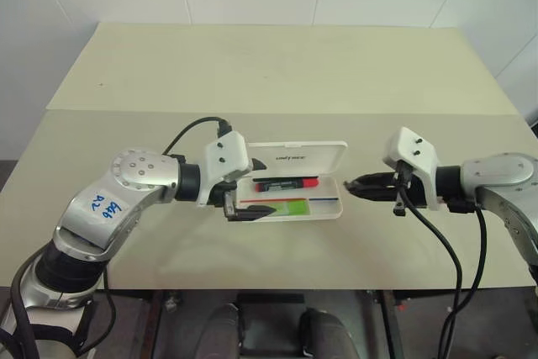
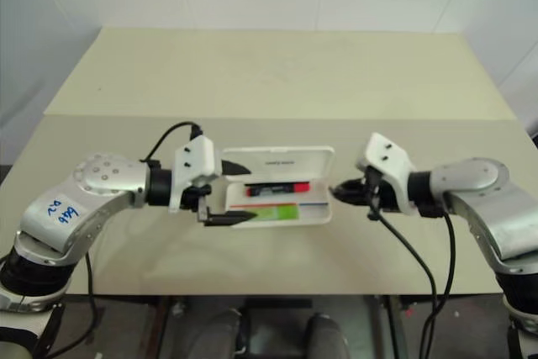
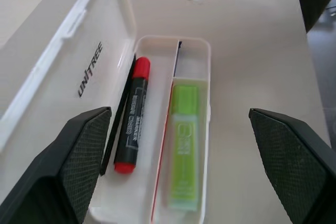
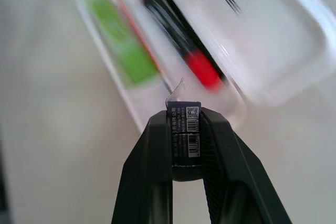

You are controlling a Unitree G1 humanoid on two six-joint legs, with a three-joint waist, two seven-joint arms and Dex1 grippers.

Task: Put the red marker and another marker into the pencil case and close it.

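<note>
The white pencil case [image 1: 299, 157] lies open at the table's near middle, its lid standing up, tilted back. Inside, the red marker [image 1: 287, 182] rests in the far compartment and the lime-green highlighter [image 1: 286, 206], the other marker, in the near one. My left gripper [image 1: 249, 206] stands open at the case's left end, its fingers [image 3: 73, 161] spread wide on either side of the tray. Just off the case's right end, my right gripper [image 1: 353, 185] is shut on a small dark block [image 4: 184, 135] with a barcode label.
The case sits on a beige table [image 1: 277, 73] whose near edge runs just below both arms. A seam crosses the tabletop behind the case. Black cables [image 1: 437, 241] hang from both wrists.
</note>
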